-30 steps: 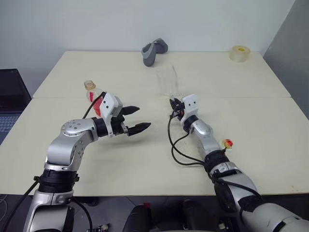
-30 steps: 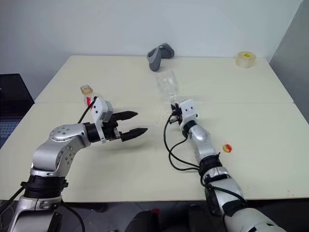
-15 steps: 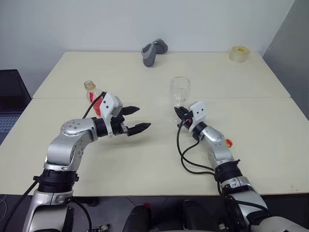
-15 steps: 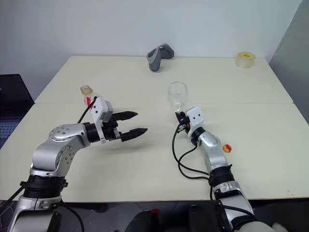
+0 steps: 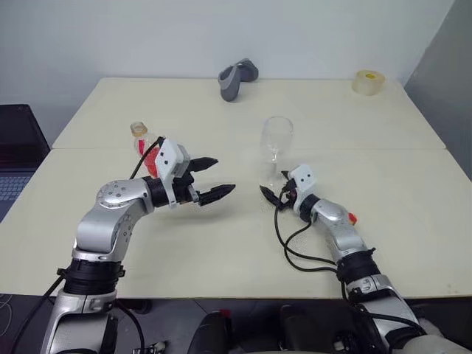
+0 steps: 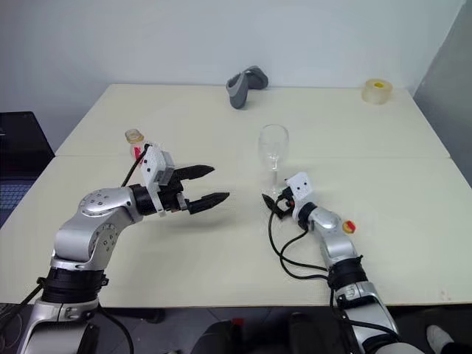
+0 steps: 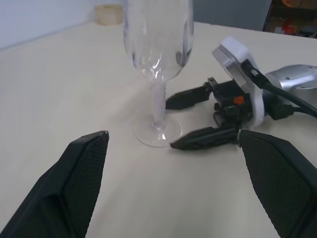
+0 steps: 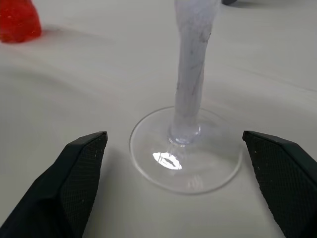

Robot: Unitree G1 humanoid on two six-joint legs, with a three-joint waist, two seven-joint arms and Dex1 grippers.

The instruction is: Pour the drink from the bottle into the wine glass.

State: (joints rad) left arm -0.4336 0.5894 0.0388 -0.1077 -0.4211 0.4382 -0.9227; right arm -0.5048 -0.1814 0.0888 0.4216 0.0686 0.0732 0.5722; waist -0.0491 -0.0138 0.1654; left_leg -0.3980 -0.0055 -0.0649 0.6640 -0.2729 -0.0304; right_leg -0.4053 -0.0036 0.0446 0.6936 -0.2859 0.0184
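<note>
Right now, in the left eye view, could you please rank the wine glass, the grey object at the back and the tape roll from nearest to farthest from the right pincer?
1. The wine glass, upright just beyond the open right pincer, near the table's middle.
2. The grey object, at the far edge, centre.
3. The tape roll, at the far right corner.

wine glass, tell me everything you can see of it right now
The clear colourless stemmed wine glass has a rounded bowl, a thin stem and a round flat foot, and looks empty. It stands upright on the cream tabletop, right of centre. The right hand sits low beside its foot with its black fingers spread open on either side, not gripping the stem. Nothing else touches it.
</note>
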